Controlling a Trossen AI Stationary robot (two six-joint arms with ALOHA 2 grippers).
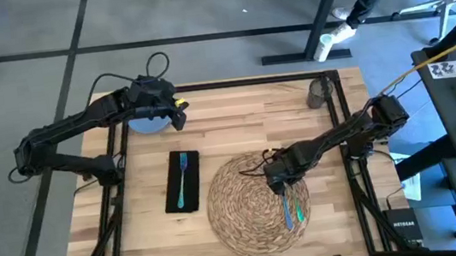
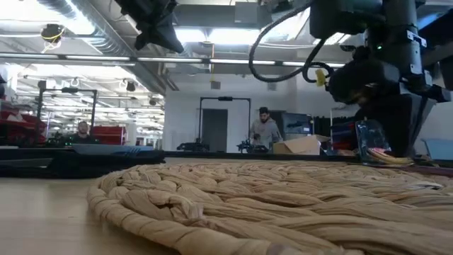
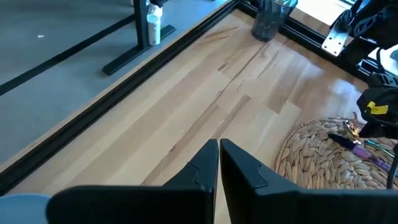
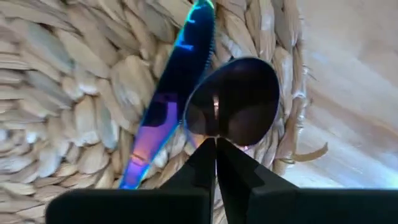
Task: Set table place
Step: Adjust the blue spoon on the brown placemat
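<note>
A round woven placemat (image 1: 250, 207) lies on the table (image 1: 235, 114) toward its near edge. On the placemat's right part lie a dark spoon (image 4: 236, 102) and an iridescent blue knife (image 4: 177, 81). My right gripper (image 1: 282, 182) stands over them, shut on the spoon. A teal fork (image 1: 184, 178) lies on a black napkin (image 1: 172, 186) left of the placemat. The pale blue plate (image 1: 143, 125) sits at the far left and the grey cup (image 1: 320, 92) at the far right. My left gripper (image 3: 219, 152) hovers shut beside the plate, touching nothing. My right gripper pinches the spoon's neck (image 4: 214, 132), just behind the bowl, between its two fingertips (image 4: 200, 155). The fingers slant down from the table's right side and lie along the spoon. The bowl points away from the fingers, over the placemat's rim. Whether it is lifted clear, I cannot tell.
Bare wood lies between the plate and the cup (image 3: 268, 18) along the far edge, and to the right of the placemat (image 3: 329, 155). A black frame (image 1: 339, 107) runs along the table's edges. People stand in the room far behind the table.
</note>
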